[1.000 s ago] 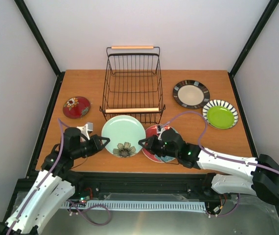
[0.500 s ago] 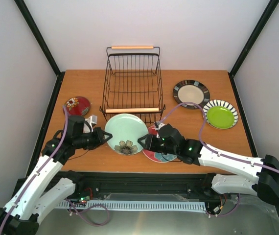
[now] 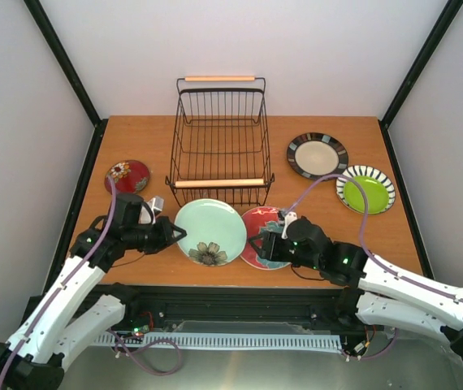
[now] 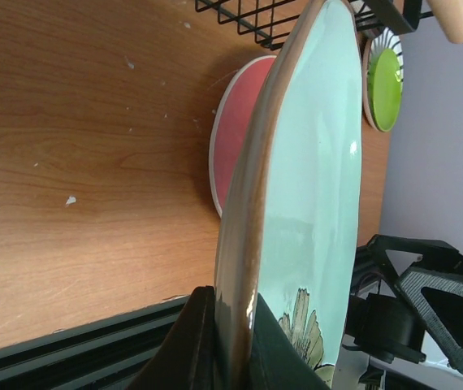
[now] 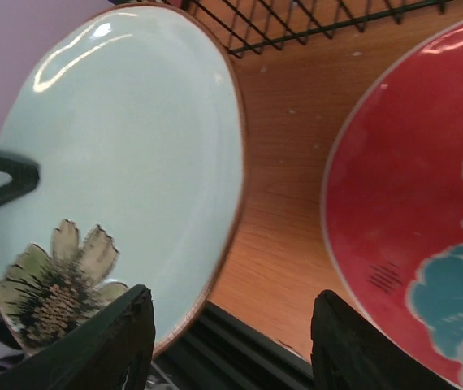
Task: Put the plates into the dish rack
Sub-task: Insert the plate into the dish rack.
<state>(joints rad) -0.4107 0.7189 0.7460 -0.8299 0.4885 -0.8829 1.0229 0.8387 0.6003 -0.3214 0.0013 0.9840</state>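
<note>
Now you have five plates (image 3: pixel 317 154), one dish rack (image 3: pixel 219 134).
Left gripper (image 3: pixel 173 234) clamps the tilted mint green plate (image 3: pixel 209 231) by its left rim; right gripper (image 3: pixel 257 245) spread, empty.

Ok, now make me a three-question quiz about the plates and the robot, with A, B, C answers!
1. Where is the small dark red plate?
A) left of the dish rack
B) inside it
C) stacked on another plate

2. Which plate does the left gripper hold?
A) a blue plate
B) the mint green plate
C) a yellow plate

3. The right gripper is:
A) shut on a plate
B) shut on a handle
C) open

Answers: A, it lies off the rack's left side. B, the gripper is clamped on that plate's rim. C, it stands wide apart in its own camera.
</note>
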